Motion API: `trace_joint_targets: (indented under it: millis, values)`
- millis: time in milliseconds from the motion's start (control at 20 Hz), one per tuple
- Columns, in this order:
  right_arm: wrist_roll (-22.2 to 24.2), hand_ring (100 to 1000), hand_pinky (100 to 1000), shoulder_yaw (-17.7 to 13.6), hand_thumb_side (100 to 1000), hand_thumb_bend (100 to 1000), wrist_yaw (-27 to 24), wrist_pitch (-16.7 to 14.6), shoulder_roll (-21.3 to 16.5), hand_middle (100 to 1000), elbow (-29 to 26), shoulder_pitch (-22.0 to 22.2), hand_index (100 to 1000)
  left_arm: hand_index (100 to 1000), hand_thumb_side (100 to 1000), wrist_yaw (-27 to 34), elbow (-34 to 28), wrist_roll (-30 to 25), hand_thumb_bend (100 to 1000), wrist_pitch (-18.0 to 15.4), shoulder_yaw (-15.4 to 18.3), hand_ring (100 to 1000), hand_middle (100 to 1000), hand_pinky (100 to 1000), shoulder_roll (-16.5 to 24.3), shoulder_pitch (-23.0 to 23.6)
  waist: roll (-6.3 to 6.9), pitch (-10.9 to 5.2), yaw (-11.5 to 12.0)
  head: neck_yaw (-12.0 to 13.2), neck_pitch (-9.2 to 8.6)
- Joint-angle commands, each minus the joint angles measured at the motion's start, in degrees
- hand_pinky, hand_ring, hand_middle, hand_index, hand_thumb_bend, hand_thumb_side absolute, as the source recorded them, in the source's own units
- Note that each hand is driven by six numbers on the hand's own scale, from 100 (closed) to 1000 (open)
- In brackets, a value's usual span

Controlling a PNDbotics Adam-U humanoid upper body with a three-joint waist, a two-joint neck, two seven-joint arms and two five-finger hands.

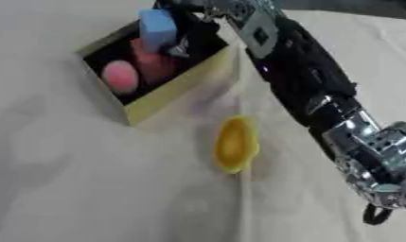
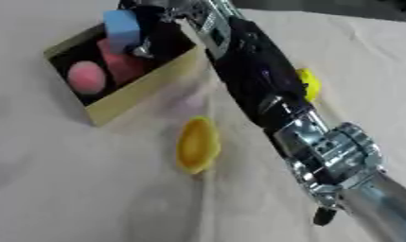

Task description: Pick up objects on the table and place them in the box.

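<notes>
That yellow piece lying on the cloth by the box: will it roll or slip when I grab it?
The yellow piece looks smooth and rounded, tapering at one end, so fingers may slip. Its elongated shape probably rocks rather than rolls far. The wrinkled cloth should damp sliding.

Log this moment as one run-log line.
right robot hand: over box, holding blue block | box: pink ball, red item | table: yellow object | left: unseen

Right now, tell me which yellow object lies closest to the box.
The larger yellow oval piece, lying on the cloth just below the box. The other yellow object shows only in the right eye view, peeking out beyond the right arm.
</notes>
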Motion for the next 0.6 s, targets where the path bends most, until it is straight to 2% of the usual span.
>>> trace_joint_targets:
  millis: [50, 200, 300, 600]
  values:
    - [1.0, 877, 862, -0.1, 373, 350, 1.4, -1.6, -0.4, 759, -0.3, -1.2, 833, 799, 529, 0.0, -0.9, -0.2, 529, -0.1, 0.1, 772, 648, 687, 0.7, -0.9, 0.50, -1.18, 0.1, -0.1, -0.58]
    - [2.5, 926, 901, 0.1, 377, 429, 1.6, -4.0, -0.3, 815, -0.5, -1.2, 870, 799, 530, 0.0, -0.9, -0.3, 528, 0.0, 0.1, 772, 648, 687, 0.6, -0.8, 0.50, -1.21, 0.0, -0.1, -0.47]
    - [3.8, 927, 905, 0.0, 379, 447, 0.4, -5.4, -0.4, 808, -0.8, -1.3, 871, 799, 530, 0.0, -0.9, -0.3, 528, 0.1, 0.1, 773, 648, 687, 0.6, -0.6, 0.51, -1.30, -0.1, 0.0, -0.30]
    - [5.6, 937, 914, -0.2, 391, 445, -1.9, -7.0, -0.8, 815, -1.4, -1.7, 887, 799, 528, 0.0, -0.9, -0.4, 529, 0.1, 0.1, 772, 649, 687, 0.6, -0.3, 0.59, -1.86, -0.5, 0.1, -0.11]
